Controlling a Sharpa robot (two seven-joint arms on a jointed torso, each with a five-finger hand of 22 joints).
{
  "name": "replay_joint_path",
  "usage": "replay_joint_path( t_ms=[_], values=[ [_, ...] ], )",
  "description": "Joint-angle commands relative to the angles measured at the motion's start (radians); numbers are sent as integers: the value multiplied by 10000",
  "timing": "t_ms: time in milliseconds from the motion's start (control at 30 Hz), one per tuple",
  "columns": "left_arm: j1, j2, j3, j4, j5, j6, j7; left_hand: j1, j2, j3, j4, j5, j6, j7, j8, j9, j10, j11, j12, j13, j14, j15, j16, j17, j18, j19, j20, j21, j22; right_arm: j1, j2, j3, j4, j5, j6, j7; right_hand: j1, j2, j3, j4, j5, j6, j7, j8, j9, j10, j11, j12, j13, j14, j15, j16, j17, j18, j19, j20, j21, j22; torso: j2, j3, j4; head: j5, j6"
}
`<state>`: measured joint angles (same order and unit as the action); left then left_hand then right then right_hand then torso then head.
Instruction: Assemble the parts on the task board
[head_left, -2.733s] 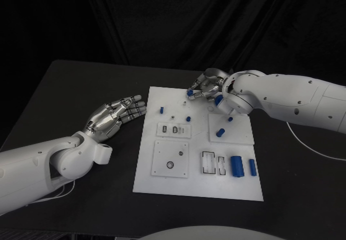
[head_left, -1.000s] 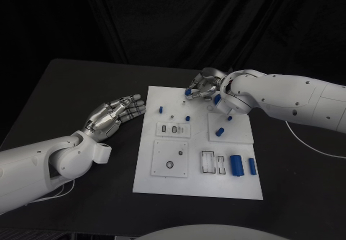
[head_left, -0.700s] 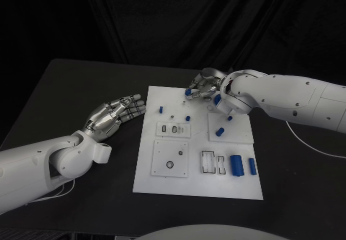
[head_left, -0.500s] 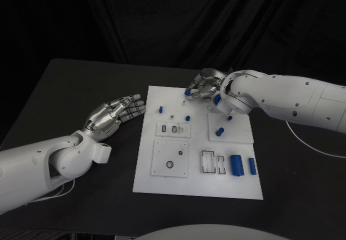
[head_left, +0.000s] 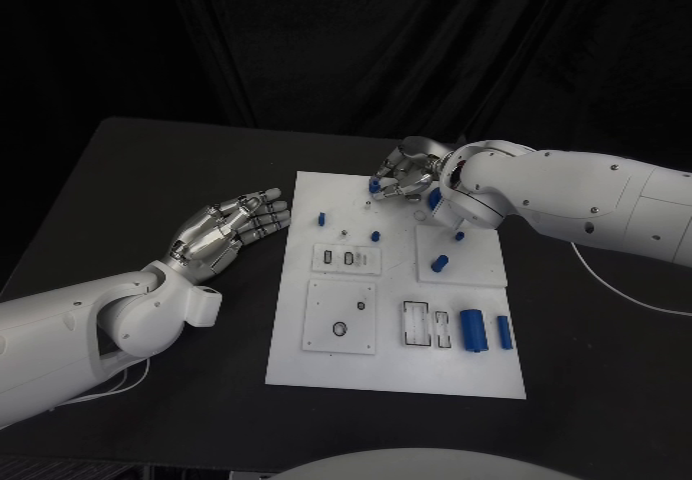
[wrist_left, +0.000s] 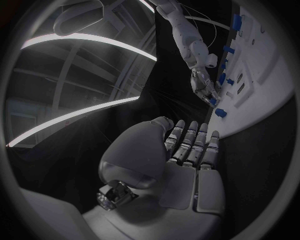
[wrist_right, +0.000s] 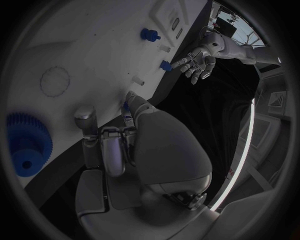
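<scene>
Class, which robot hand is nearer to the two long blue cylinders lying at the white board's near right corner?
Right. The right robot hand is over the board's far edge, beyond the two long blue cylinders; the left robot hand lies off the board's opposite side.

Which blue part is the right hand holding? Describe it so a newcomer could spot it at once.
On the white task board, go to the far edge, where the right hand is. A small blue part sits pinched at its fingertips. Unlike the other blue parts, it is in a hand, not loose on the board.

1 task board (head_left: 397, 385), abt 8 blue parts (head_left: 472, 330), 2 hands: left robot hand (head_left: 224, 232), right robot hand (head_left: 408, 170).
</scene>
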<state>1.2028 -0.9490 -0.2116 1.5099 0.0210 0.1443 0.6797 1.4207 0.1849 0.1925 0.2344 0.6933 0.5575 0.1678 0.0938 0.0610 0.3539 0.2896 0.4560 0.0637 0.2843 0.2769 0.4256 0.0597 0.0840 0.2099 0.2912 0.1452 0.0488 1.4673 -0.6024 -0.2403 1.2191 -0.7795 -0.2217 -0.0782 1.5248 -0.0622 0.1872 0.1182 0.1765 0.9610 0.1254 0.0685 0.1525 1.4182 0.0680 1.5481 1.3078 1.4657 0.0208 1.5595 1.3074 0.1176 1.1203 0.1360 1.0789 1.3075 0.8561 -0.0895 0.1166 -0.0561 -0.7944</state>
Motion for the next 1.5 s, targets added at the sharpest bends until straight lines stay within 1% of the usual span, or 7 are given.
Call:
replay_joint_path(
  t_ms=[33, 300, 467, 533, 633, 1000, 1500],
  values=[
    [-22, 16, 5, 5, -28, 179, 875, -118, -2, 40, -3, -33, 7, 278, 41, 4, 34, 10, 15, 7, 14, 64, 55, 14, -67, -91, 3, -43, -17, -29, -22, 3, 34, -56, -49, 79, -40, -139, -101, 14, -68, -132, -4, -37, -27, -105, -16, -28, 1715, 492, 41, -54, 2141, 84, -75, 10, -83, 961, 0, 3, -2, 11, -17],
    [-24, 5, 5, 7, -28, 182, 881, -130, 1, 67, 1, -34, -8, 279, 38, 2, 25, 8, 10, 7, 15, 66, 66, 15, -69, -96, 3, -49, -21, -33, -118, 3, 133, -58, -298, 312, -124, -256, -261, 145, -210, -681, -1, -51, -160, -249, -1, -37, 1644, 449, 57, -62, 2116, 102, -183, 21, -205, 933, 0, 2, -1, 27, -4],
    [-26, -29, 5, 28, -28, 174, 891, -130, 1, 67, 1, -34, -8, 279, 38, 2, 25, 8, 10, 7, 15, 66, 66, 15, -69, -96, 3, -49, -21, -19, -319, 26, 368, -61, -787, 629, -171, -402, -533, 415, -525, -2207, -133, -57, -578, -572, 31, -64, 1484, 351, 94, -83, 2052, 141, -385, 56, -438, 878, 2, -4, 0, 29, 24],
    [-26, -49, 5, 38, -28, 162, 896, -130, 1, 67, 1, -34, -8, 279, 38, 2, 25, 8, 10, 7, 15, 66, 66, 15, -69, -96, 3, -49, -21, 56, -453, 50, 519, -62, -1007, 735, -100, -622, -643, 759, -616, -4096, -299, -177, -928, -725, 60, -77, 1405, 289, 127, -97, 2011, 158, -475, 82, -543, 855, 3, -2, 5, 15, 45],
    [-26, -74, 5, 53, -28, 153, 903, -130, 1, 67, 1, -34, -8, 279, 38, 2, 25, 8, 10, 7, 15, 66, 66, 15, -69, -96, 3, -49, -21, 201, -614, 64, 688, -62, -1175, 818, 12, -761, -687, 1077, -696, -4383, -312, -171, -984, -876, 81, -93, 1324, 218, 155, -114, 1959, 186, -587, 97, -666, 823, 1, 1, 3, 17, 49],
    [-27, -210, 5, 182, -27, 54, 983, -146, -16, 106, -3, -25, 84, 271, 64, 16, 66, 15, 53, 16, 45, 64, 116, 22, -68, -59, 2, -28, -16, 938, -1731, 79, 1867, -161, -1614, 1001, 227, -166, -576, 1266, 668, -1269, 404, 783, -521, 202, 235, 65, 1854, 775, 235, 42, 2393, -28, 393, 173, 364, 1131, -10, -1, -30, 50, 98],
    [-28, -291, 5, 330, -27, 14, 1077, -168, -47, 164, -11, 5, 151, 260, 91, 27, 104, 21, 75, 21, 92, 59, 183, 31, -63, -21, 1, -10, -12, 1113, -3544, -22, 3265, -6017, -1462, -1394, -646, -453, -875, 1503, 560, -200, 62, 793, -307, 1526, -131, 227, 2630, 1051, -152, 113, 2634, -722, 3194, -162, 3369, 2048, 9, -3, 13, -22, 80]
  ],
)
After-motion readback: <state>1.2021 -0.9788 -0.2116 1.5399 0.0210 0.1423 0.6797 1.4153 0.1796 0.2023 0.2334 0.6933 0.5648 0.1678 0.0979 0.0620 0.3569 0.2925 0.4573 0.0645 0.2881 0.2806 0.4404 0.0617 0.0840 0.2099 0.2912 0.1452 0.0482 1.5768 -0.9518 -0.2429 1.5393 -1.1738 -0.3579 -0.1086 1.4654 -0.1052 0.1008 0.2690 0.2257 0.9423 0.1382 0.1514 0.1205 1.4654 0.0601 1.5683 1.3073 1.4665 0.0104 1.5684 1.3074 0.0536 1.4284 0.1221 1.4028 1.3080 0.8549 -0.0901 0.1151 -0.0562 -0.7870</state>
